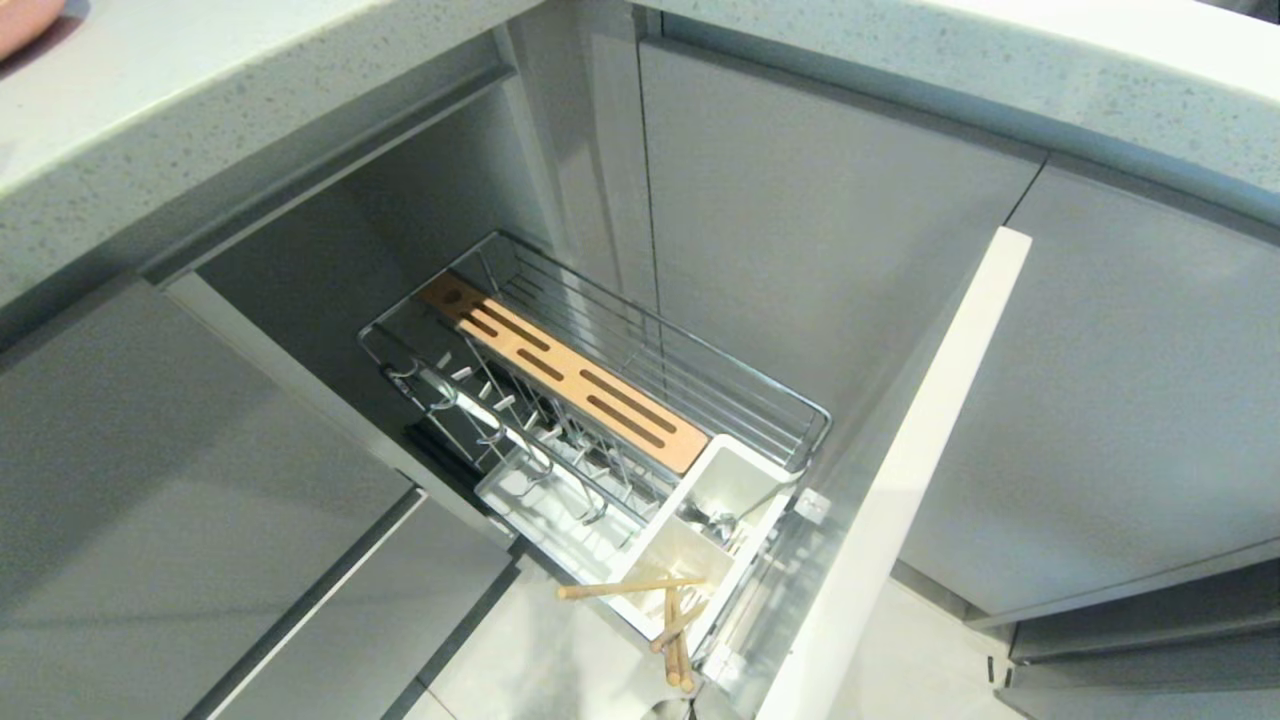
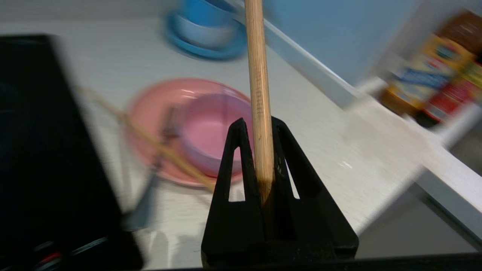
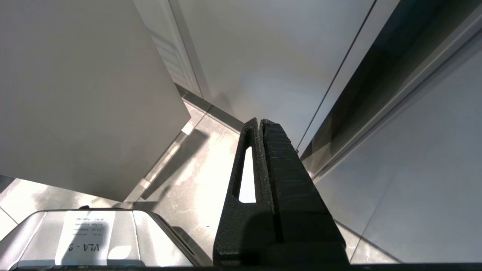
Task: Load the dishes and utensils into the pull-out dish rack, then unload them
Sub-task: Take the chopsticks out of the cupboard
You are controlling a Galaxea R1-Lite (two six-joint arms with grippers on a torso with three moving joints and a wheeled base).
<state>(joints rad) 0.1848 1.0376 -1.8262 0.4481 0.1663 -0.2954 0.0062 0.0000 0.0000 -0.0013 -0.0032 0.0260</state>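
My left gripper (image 2: 260, 130) is clamped on 1 wooden chopstick (image 2: 258, 75) above the counter (image 2: 361, 150), where pink bowl (image 2: 211, 131) sits on pink plate (image 2: 150, 101). The pull-out dish rack (image 1: 640, 330) stands open, chopsticks (image 1: 672, 625) in its white utensil box (image 1: 740, 480). My right gripper (image 3: 260, 122) hangs pressed together.

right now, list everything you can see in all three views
chrome wire pull-out dish rack: one, open from grey cabinet
slotted light-wood strip: one, in rack
white plastic utensil box: one, at rack front
wooden chopsticks: a few, in box
round pink plate: one, on countertop
pink bowl: one, on plate
second wooden chopstick: one, across plate
blue and white dishes: stacked, behind plate
left gripper: shut on wooden chopstick
right gripper: shut, parked near floor
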